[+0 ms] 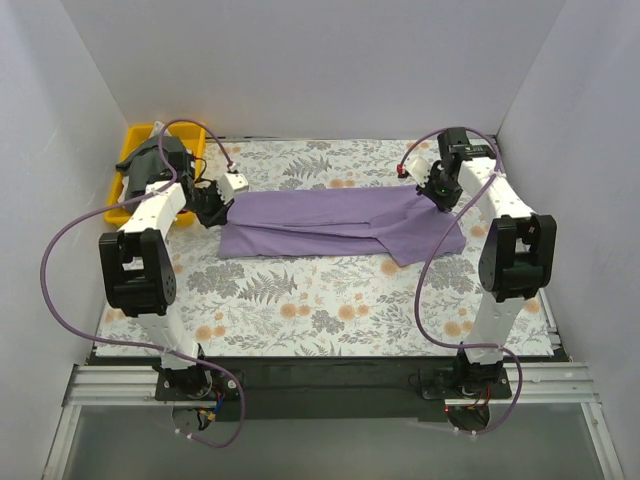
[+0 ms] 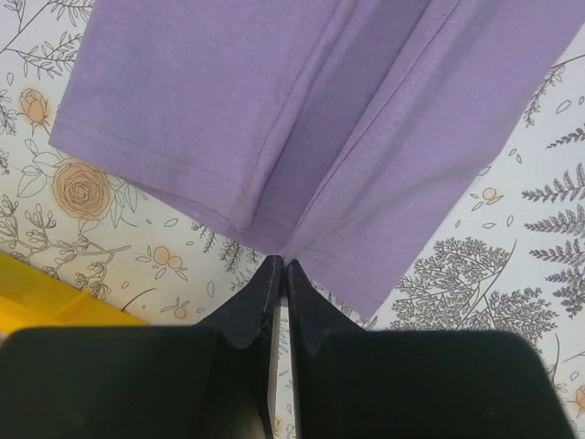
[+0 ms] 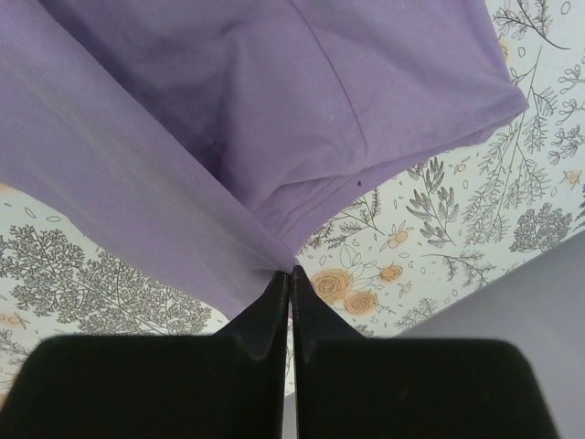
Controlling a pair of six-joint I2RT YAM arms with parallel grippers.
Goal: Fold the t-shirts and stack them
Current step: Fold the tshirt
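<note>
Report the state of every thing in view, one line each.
lilac t-shirt: folded lengthwise into a band, pinched at both ends.
left gripper: shut on the lilac t-shirt's edge.
right gripper: shut on its other end.
dark t-shirt: bunched, not folded, in the tray.
yellow tray: holds the dark t-shirt.

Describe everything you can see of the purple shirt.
The shirt is plain lilac cloth, soft-looking, with stitched hems. It is folded lengthwise into a long band lying across the far half of the flowered table, wider at its right end. The left gripper pinches its left end and the right gripper its right end, both shut, creases running to each.
</note>
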